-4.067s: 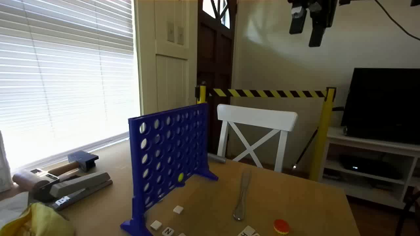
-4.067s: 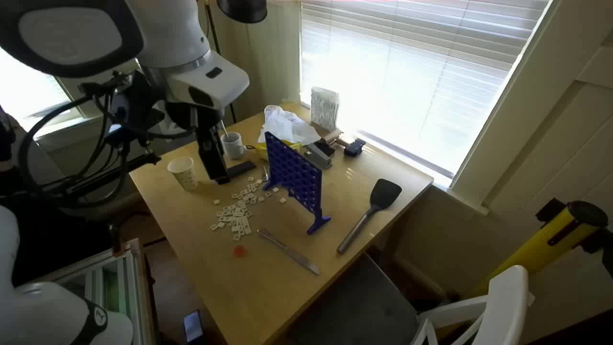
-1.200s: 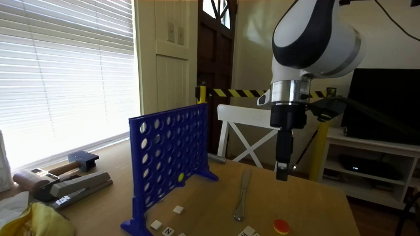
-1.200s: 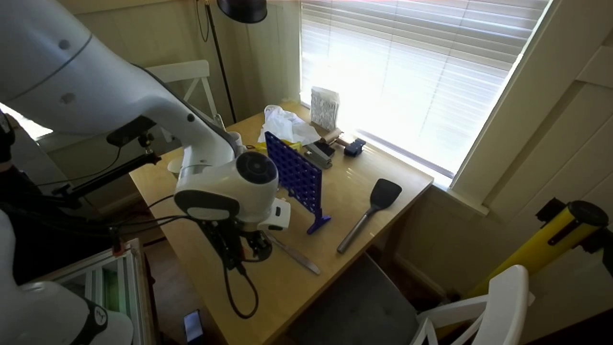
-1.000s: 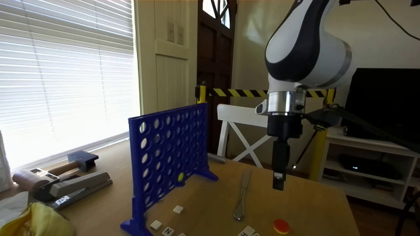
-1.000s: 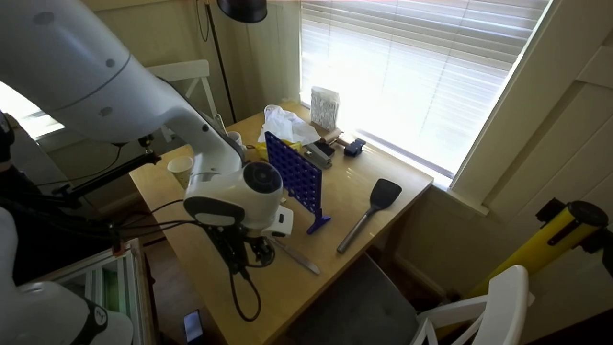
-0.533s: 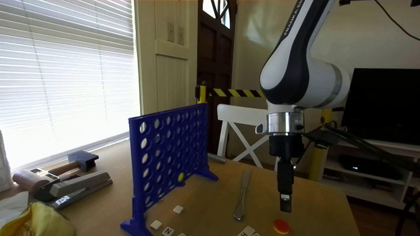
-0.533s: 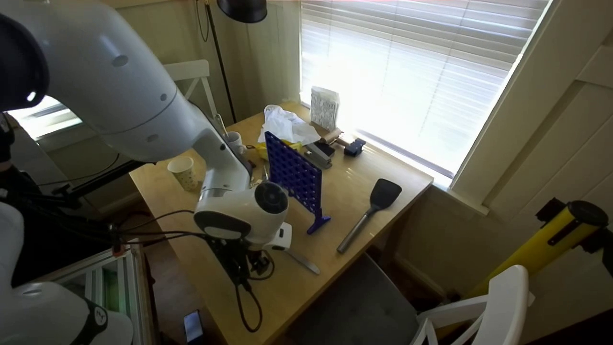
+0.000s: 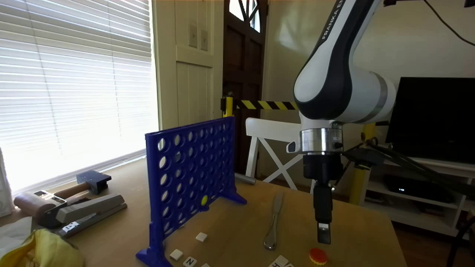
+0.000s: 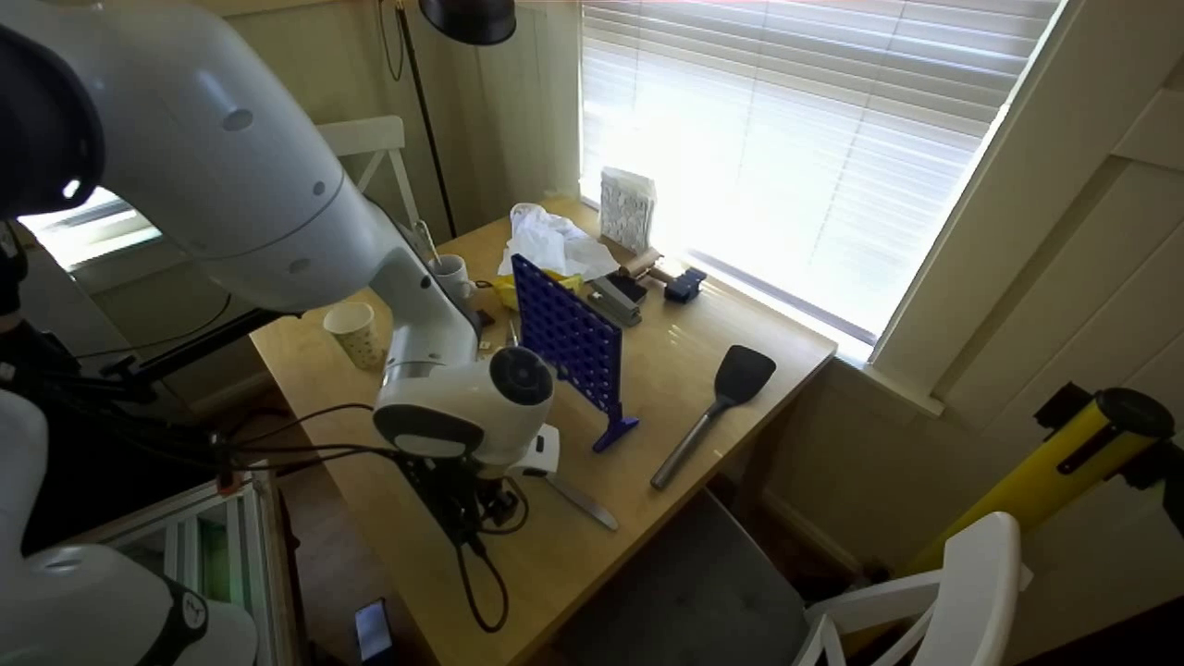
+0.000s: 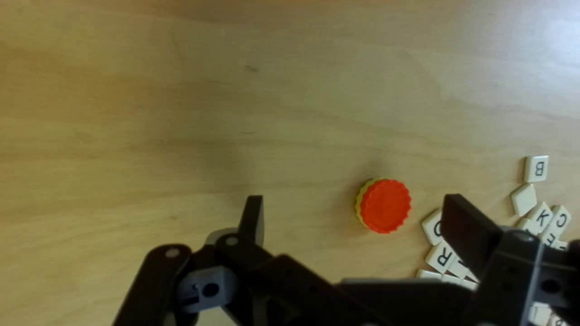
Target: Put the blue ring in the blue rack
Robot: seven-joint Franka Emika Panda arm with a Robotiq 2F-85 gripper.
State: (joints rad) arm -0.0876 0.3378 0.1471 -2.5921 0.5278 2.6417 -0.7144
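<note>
The end effector (image 11: 352, 213) points down over the bench (image 9: 237, 230), its two fingers (image 11: 469, 235) spread wide. In the wrist view the orange-red disc (image 11: 387, 206) lies flat on top of a yellow disc (image 11: 359, 206); it shows between the fingertips, closer to the one beside the letter tiles (image 11: 440, 257). In an exterior view the orange-red disc is toward the edge of the bench away from the window (image 9: 74, 89), with the fingertips just above it in that view; their true height cannot be told.

The blue rack (image 9: 184, 172) stands upright nearer the window-side edge, and a yellow-green disc (image 9: 204, 200) shows in one of its low holes. Between the blue rack and the orange-red disc a table knife (image 9: 272, 230) lies flat, its blade toward the edge where a white chair (image 10: 703, 583) with a grey seat stands. A spatula (image 10: 735, 384) lies between the rack and the corner shared by the window-side and chair-side edges. By the corner diagonally opposite stands a paper cup (image 10: 356, 338). A grey stapler (image 9: 92, 207) lies near the window-side edge, and close to it sits a crumpled white bag (image 10: 550, 242).
</note>
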